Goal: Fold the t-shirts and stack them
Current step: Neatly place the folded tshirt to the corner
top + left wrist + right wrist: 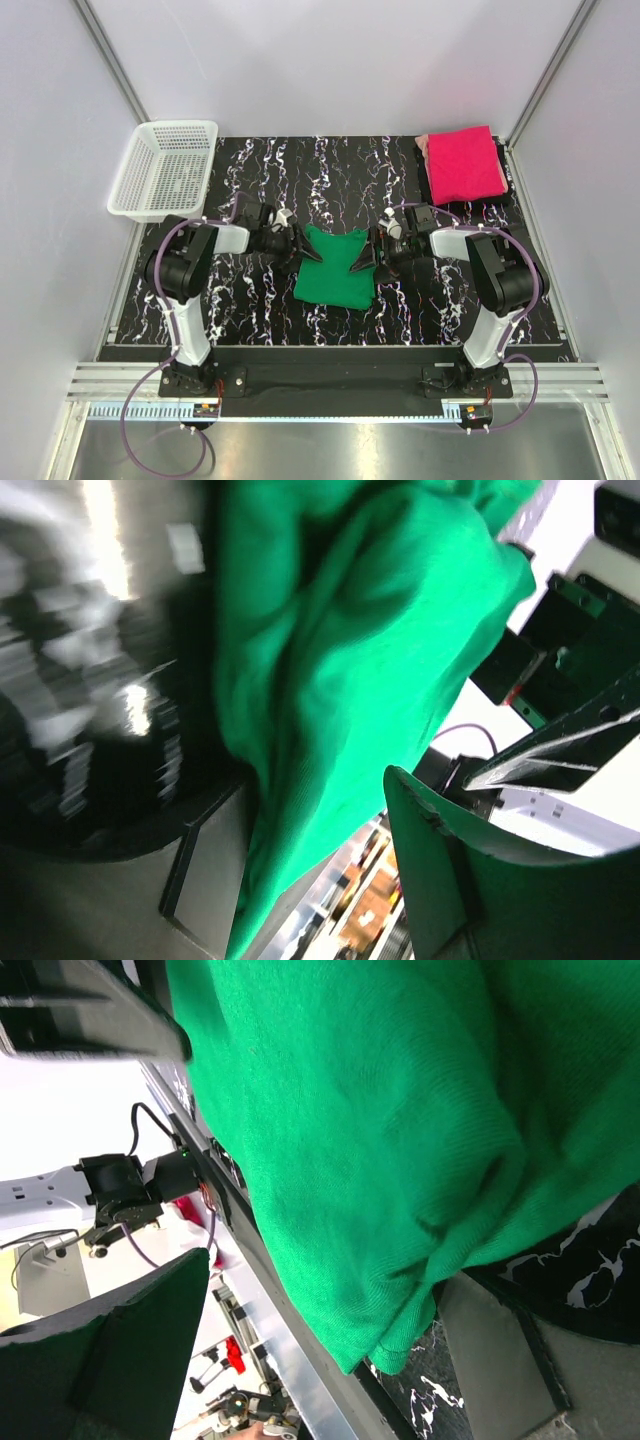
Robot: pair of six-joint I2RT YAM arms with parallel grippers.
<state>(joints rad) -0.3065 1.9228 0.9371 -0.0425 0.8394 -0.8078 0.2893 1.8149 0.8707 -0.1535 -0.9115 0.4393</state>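
The green t-shirt [335, 268] lies folded into a rough rectangle on the black marbled table [260, 180], between the two arms. My left gripper [303, 247] is at its upper left edge and my right gripper [364, 258] at its upper right edge. In the left wrist view the jaws [300, 800] stand partly open with green cloth [330, 680] between the fingers [450, 870]. In the right wrist view the gripper [330, 1270] is also open, with the shirt's folded edge [400, 1160] between its fingers [120, 1350]. The pink t-shirt [463, 163] lies folded at the back right.
A white mesh basket [165, 168] stands at the back left corner, partly off the table. The pink shirt rests on a dark tray [510, 190]. Grey walls close in the left, right and back.
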